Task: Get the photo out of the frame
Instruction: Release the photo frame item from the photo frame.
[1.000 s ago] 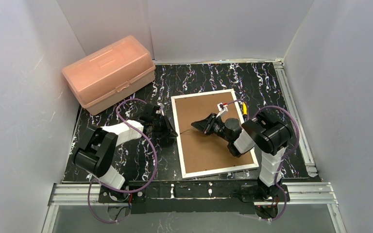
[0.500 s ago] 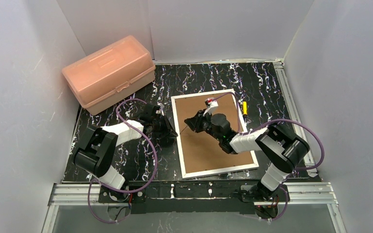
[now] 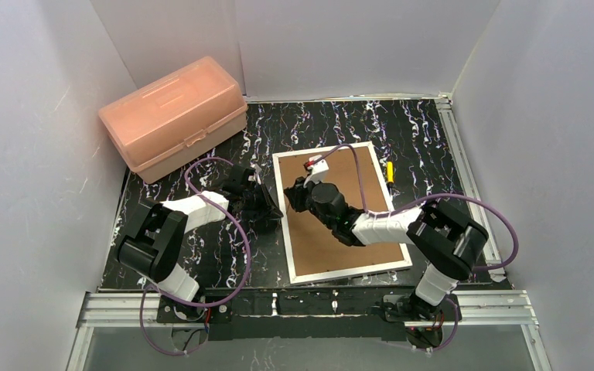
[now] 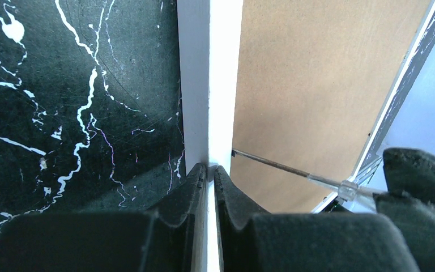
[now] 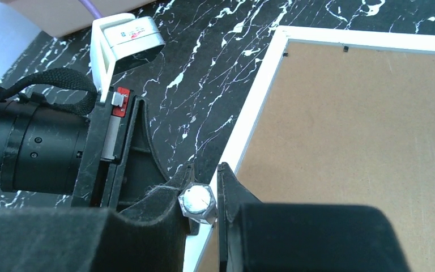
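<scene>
The frame (image 3: 319,249) lies back-up on the black marbled table (image 3: 406,127), brown board uppermost, directly ahead of both pincers. The left pincer (image 4: 210,170) is shut, its closed fingertips together at the frame's white left border. The right pincer (image 5: 205,170) is closed on a thin tool (image 4: 283,168) with a clear handle and a silver hex end. Its rod reaches to the border just beside the left pincer's tips.
</scene>
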Robot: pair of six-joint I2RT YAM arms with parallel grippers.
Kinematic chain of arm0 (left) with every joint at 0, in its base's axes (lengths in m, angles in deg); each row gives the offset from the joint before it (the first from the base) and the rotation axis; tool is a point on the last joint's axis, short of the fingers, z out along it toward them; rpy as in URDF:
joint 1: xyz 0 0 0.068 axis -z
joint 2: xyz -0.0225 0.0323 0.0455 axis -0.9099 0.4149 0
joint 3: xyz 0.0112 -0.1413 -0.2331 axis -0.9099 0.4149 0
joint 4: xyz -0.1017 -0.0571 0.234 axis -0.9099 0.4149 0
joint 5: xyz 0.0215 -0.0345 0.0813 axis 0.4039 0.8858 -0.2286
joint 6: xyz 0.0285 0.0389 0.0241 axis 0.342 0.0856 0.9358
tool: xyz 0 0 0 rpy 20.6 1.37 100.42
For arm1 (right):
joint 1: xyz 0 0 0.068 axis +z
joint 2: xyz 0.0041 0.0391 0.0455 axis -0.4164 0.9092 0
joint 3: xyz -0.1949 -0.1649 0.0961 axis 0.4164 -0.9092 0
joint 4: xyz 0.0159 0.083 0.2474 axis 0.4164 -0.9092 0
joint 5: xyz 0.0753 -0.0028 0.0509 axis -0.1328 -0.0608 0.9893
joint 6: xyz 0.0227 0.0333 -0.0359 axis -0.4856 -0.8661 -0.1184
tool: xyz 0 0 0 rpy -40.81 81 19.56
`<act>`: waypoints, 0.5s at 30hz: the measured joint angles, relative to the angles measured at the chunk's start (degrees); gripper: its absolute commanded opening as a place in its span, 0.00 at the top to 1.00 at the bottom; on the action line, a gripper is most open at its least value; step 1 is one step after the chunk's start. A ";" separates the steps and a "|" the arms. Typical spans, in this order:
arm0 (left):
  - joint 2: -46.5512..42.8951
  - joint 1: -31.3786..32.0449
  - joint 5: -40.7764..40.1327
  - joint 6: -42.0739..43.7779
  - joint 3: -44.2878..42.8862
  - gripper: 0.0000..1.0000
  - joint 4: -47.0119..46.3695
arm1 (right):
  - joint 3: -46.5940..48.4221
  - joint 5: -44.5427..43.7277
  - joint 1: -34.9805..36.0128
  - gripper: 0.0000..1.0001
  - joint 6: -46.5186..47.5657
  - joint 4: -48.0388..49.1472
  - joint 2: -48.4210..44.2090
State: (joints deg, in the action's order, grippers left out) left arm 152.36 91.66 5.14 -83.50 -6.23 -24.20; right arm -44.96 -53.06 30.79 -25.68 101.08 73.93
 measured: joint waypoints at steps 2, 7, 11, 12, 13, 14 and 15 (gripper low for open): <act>0.00 0.00 0.00 -0.04 0.00 0.94 0.02 | 1.20 -3.23 1.75 0.99 1.31 -1.95 0.00; 0.00 0.00 -0.02 -0.20 0.00 0.94 0.04 | 3.87 -9.90 5.42 0.99 3.52 -7.04 0.02; -0.04 -0.04 -0.02 -0.20 0.00 0.94 0.17 | 5.62 -13.03 7.28 0.99 4.22 -10.23 0.59; -0.09 -0.09 -0.04 -0.20 0.00 0.94 0.28 | 5.97 -13.38 7.45 0.99 4.33 -10.64 0.74; -0.13 -0.11 -0.04 -0.20 0.02 0.94 0.37 | 6.36 -13.66 7.58 0.99 4.42 -11.17 0.85; -0.15 -0.13 -0.07 -0.20 0.02 0.94 0.37 | 6.64 -13.97 7.74 0.99 4.52 -11.61 0.92; -0.17 -0.13 -0.07 -0.20 0.04 0.94 0.37 | 6.75 -14.14 7.85 0.99 4.61 -11.78 0.96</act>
State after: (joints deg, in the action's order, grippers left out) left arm 152.18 91.53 5.08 -83.70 -6.18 -23.83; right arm -38.20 -67.20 38.64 -21.07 89.30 74.89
